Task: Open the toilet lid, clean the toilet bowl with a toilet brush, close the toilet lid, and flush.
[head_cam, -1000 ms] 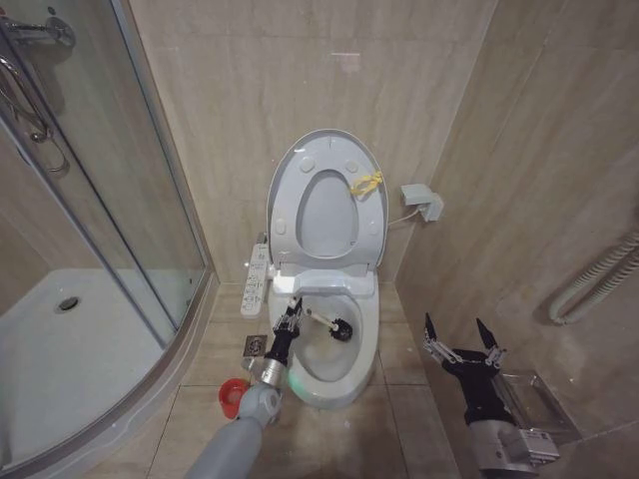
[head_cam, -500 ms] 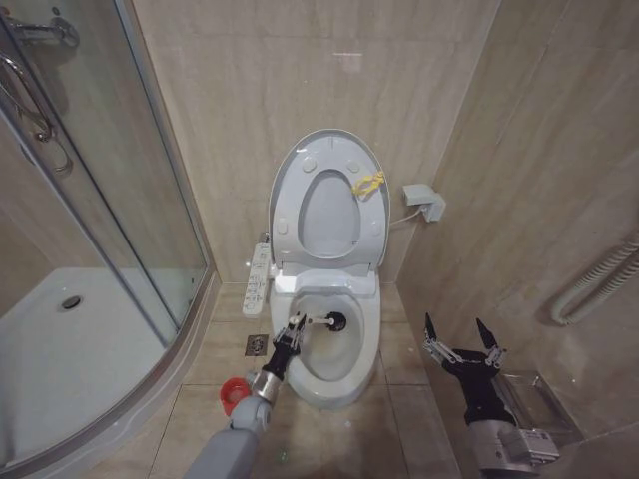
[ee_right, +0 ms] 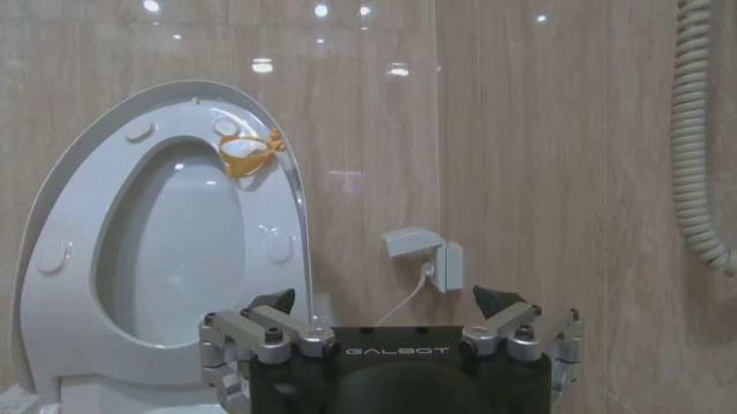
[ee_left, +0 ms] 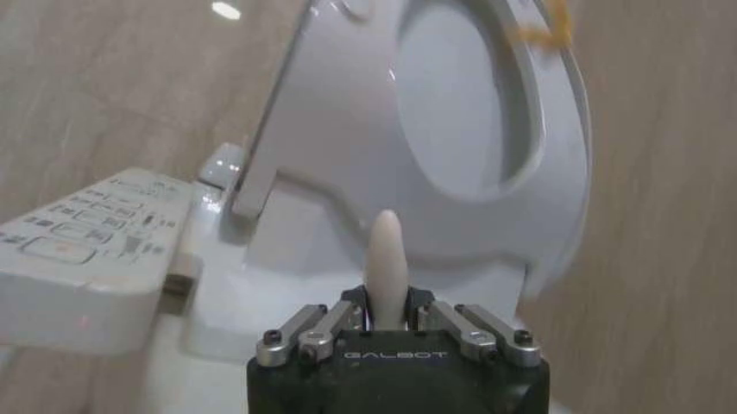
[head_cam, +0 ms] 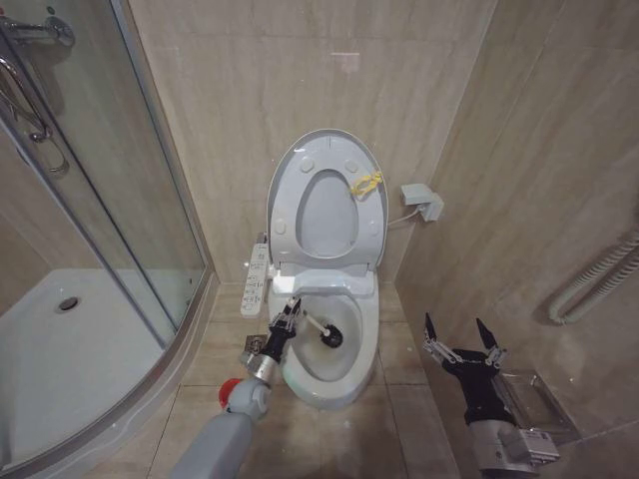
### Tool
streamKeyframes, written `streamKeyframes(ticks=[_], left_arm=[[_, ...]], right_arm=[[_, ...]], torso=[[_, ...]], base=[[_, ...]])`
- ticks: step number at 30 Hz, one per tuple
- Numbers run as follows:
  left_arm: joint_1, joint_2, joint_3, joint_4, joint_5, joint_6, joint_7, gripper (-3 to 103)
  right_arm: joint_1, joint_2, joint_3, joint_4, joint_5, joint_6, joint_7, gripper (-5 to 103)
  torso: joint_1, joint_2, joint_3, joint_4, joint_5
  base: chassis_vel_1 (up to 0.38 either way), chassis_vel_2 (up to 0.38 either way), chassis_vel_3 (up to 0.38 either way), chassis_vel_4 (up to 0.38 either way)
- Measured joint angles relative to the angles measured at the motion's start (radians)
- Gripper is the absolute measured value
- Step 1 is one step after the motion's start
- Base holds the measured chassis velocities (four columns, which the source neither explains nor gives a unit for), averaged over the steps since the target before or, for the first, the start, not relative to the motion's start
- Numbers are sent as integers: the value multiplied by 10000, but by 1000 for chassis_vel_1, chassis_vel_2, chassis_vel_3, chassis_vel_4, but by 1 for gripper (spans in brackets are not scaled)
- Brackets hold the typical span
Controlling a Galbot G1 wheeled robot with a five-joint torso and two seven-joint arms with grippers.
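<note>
The toilet lid (head_cam: pixel 318 160) stands raised against the back wall, a yellow tie (head_cam: pixel 366 184) at its edge. Below it the white toilet bowl (head_cam: pixel 356 351) lies open. My left gripper (head_cam: pixel 289 317) hovers over the bowl's left rim, shut on the toilet brush's thin white handle (head_cam: pixel 309 324). The dark brush head (head_cam: pixel 330 338) is down inside the bowl. In the left wrist view the handle (ee_left: pixel 384 255) sticks out between the shut fingers toward the lid (ee_left: pixel 345 164). My right gripper (head_cam: pixel 461 337) is open and holds nothing, low at the right by the wall; it faces the lid (ee_right: pixel 52 259).
A red holder cup (head_cam: pixel 231 388) sits on the floor left of the bowl, by my left arm. A control panel (head_cam: pixel 257 279) juts from the toilet's left side. The glass shower enclosure (head_cam: pixel 110 210) and its tray (head_cam: pixel 60 349) take up the left. A wall box (head_cam: pixel 423 202) and a hose (head_cam: pixel 589 284) are on the right.
The left gripper stayed near the bowl's left rim, and the brush head shifted only a little inside the bowl. The right arm stayed put.
</note>
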Motion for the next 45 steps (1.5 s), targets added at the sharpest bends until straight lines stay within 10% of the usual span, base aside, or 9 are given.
streamKeyframes(ticks=[7, 16, 26, 29, 35, 45], left_arm=[[-47, -164, -198, 427, 838, -464, -130, 21], [112, -372, 165, -629, -2801, 57, 234, 21], [-76, -952, -603, 1233, 1736, -1792, 223, 21], [-10, -928, -430, 841, 1311, -1627, 177, 21], [367, -666, 264, -994, -2277, 58, 171, 21], [218, -527, -447, 443, 886, -840, 862, 21]], right_arm=[[0, 0, 0, 0, 0, 0, 0, 100], [0, 0, 0, 0, 0, 0, 0, 100], [0, 0, 0, 0, 0, 0, 0, 100], [0, 0, 0, 0, 0, 0, 0, 100], [0, 0, 0, 0, 0, 0, 0, 100], [0, 0, 0, 0, 0, 0, 0, 100]], torso=[[0, -1, 1, -2, -1], [-2, 2, -1, -7, 0], [-2, 1, 0, -6, -1], [-1, 1, 0, -4, 0], [-2, 2, -1, -4, -5], [-1, 1, 0, 1, -2]], base=[[0, 0, 0, 0], [0, 0, 0, 0], [0, 0, 0, 0], [0, 0, 0, 0], [0, 0, 0, 0], [0, 0, 0, 0]])
